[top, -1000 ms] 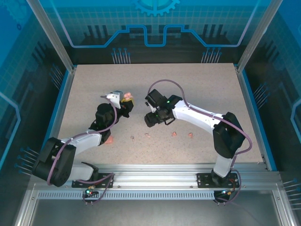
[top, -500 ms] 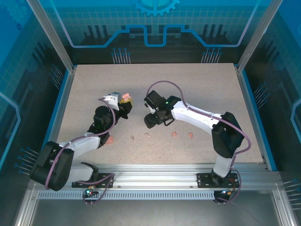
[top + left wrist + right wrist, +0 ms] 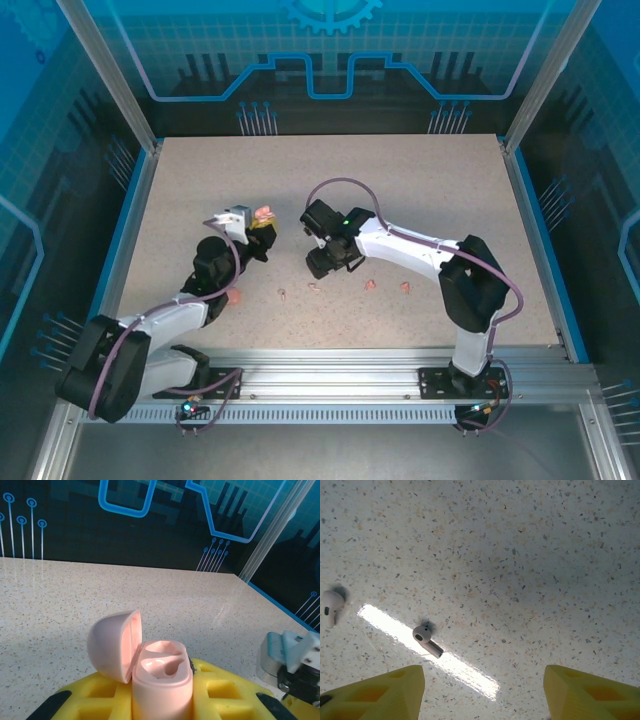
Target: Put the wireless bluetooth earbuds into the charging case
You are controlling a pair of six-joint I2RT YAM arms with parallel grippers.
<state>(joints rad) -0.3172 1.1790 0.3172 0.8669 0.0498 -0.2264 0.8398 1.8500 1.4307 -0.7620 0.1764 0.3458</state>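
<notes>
Meanwhile, left fingers [image 3: 222, 692], closed on the open charging case [image 3: 161, 680], have drifted slightly left. Right fingers [image 3: 380, 690], parted and empty, have edged left above a pale earbud [image 3: 427, 641] lying on the bench [image 3: 530, 555]. Insertion is pending.

In the top view the left gripper [image 3: 260, 223], clamped on the open pink case [image 3: 264, 212], shifts slightly toward frame left (the left arm [image 3: 165, 318] sinks toward the lower left corner). The right gripper [image 3: 320, 263] edges left and down too.
</notes>
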